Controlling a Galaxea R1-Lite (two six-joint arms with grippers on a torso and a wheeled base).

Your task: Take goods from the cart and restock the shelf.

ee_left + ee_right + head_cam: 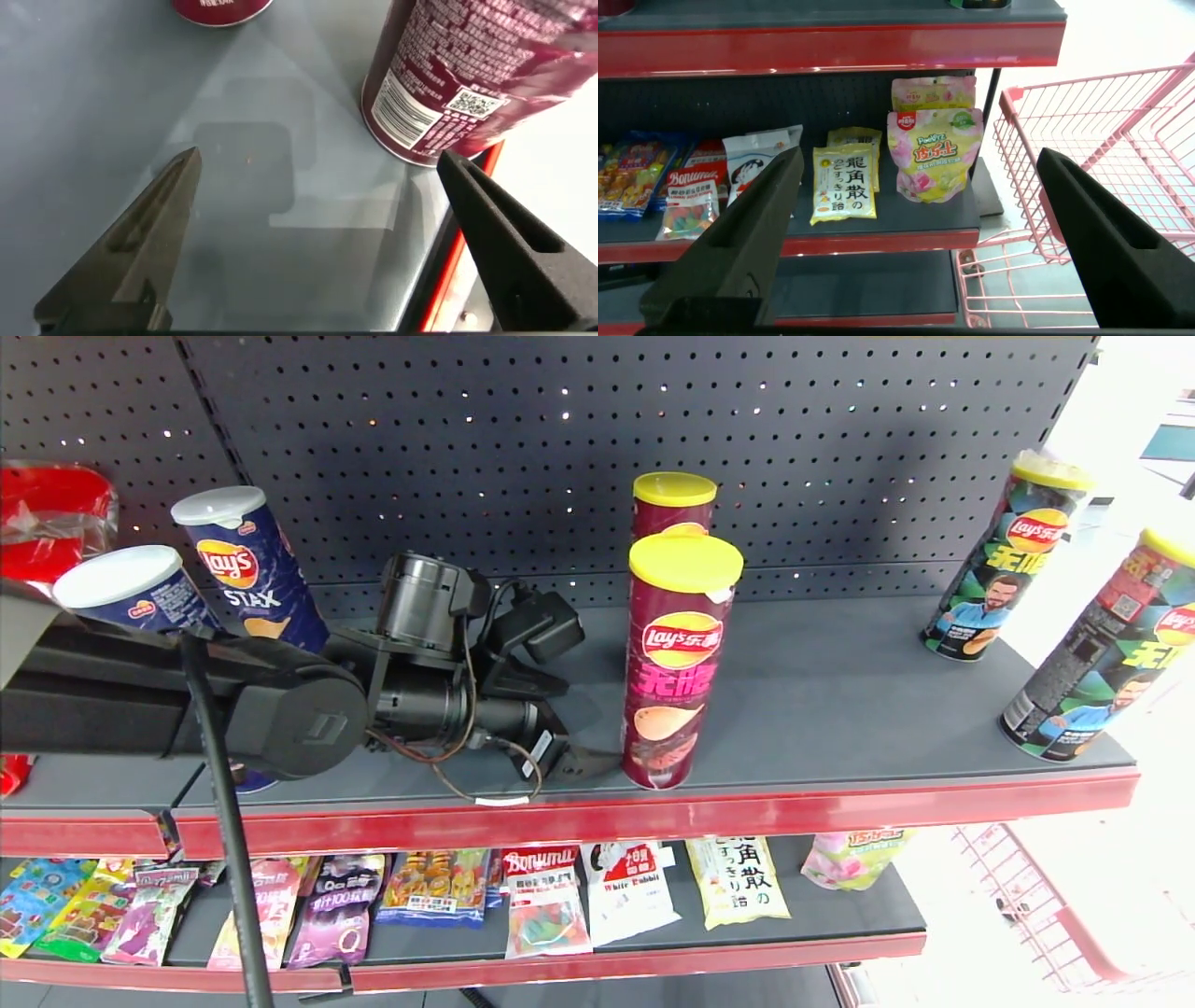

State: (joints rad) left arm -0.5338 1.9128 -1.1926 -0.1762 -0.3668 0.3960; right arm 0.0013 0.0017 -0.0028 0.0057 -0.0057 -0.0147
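In the head view, the left arm (280, 709) lies along the upper shelf (840, 709). The left jaws end just left of the front maroon can (674, 663), which stands upright near the shelf's red edge. A second maroon can (674, 502) stands right behind it. Blue cans (247, 569) stand well to its left and dark cans (1004, 560) well to its right. Snack bags (551, 896) lie on the shelf below it.

In the left wrist view, the left jaws are spread wide and hold nothing, with the front maroon can (439, 93) just beside one tip.

In the right wrist view, the right jaws are spread and empty. They face the lower shelf (878, 245) beneath the can's shelf, which holds yellow bags (845, 182) and pink bags (934, 154). The pink cart (1102, 168) stands beside it.
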